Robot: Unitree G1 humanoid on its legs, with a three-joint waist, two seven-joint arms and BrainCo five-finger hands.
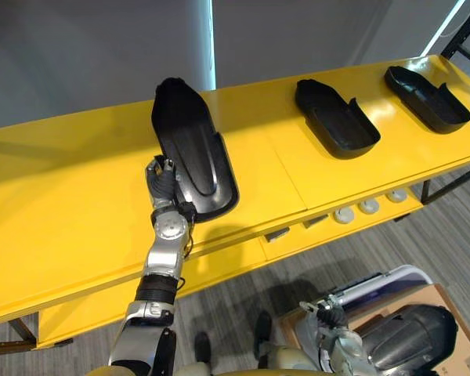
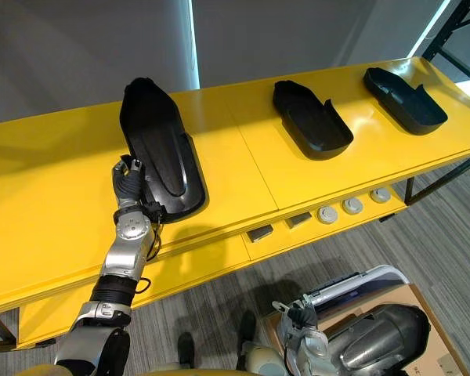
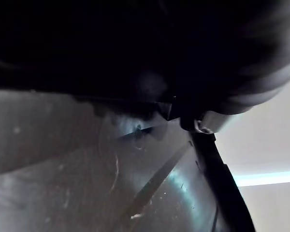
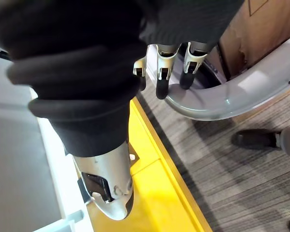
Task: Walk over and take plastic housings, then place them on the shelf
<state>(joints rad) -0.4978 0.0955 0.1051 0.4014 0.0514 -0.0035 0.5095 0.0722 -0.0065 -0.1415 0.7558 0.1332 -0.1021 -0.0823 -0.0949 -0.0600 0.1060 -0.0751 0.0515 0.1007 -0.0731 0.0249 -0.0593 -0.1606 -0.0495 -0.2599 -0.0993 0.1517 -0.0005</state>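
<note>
The yellow shelf point(image 1: 63, 196) has a long, smooth, glossy top. Its left half is bare, leaving open room on both sides of the black plastic housing point(image 1: 189, 145), whose near end reaches close to the front edge at mid-length. The left hand point(image 1: 161, 178) clasps this long, round-nosed shell by its near left rim, fingers curled on it. A second housing point(image 1: 335, 116) and a third housing point(image 1: 427, 98), hollow side up, lie well apart toward the right end. White discs point(image 1: 368, 206) and small grey blocks point(image 1: 278, 233) sit on the lower ledge below the front edge. The right hand point(image 4: 163, 72) hangs low with its fingers loosely straight, tips at a pale curved rim point(image 4: 241, 89) beside a cardboard box point(image 4: 266, 24). A shoe point(image 4: 253, 139) rests on the grey carpet point(image 4: 222, 164).
</note>
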